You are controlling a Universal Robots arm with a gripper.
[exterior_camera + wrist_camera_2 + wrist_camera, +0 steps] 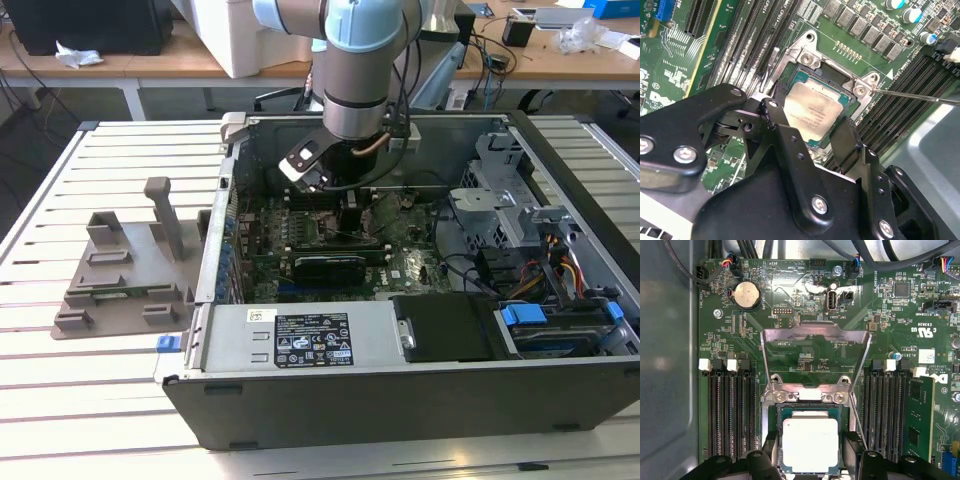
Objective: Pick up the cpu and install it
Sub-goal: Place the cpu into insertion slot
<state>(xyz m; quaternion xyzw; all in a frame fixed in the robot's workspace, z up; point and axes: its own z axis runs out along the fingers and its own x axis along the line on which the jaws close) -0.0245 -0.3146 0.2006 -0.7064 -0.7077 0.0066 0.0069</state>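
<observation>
Black tool (pixel 813 458) hangs spread, fingers (pixel 759 462) flanking the cpu (pixel 810 444) without pinching it. The cpu lies flat in the motherboard socket (pixel 820 82), metal plate (pixel 816 335) raised beside it, inside the open computer case (pixel 400 400) on the slatted tabletop (pixel 100 400).

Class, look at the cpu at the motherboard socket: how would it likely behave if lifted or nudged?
The cpu looks stiff: a flat, metal-topped square. It is probably light, being thin and small. Its smooth top may be slippery; being flat, it is unlikely to roll.
</observation>
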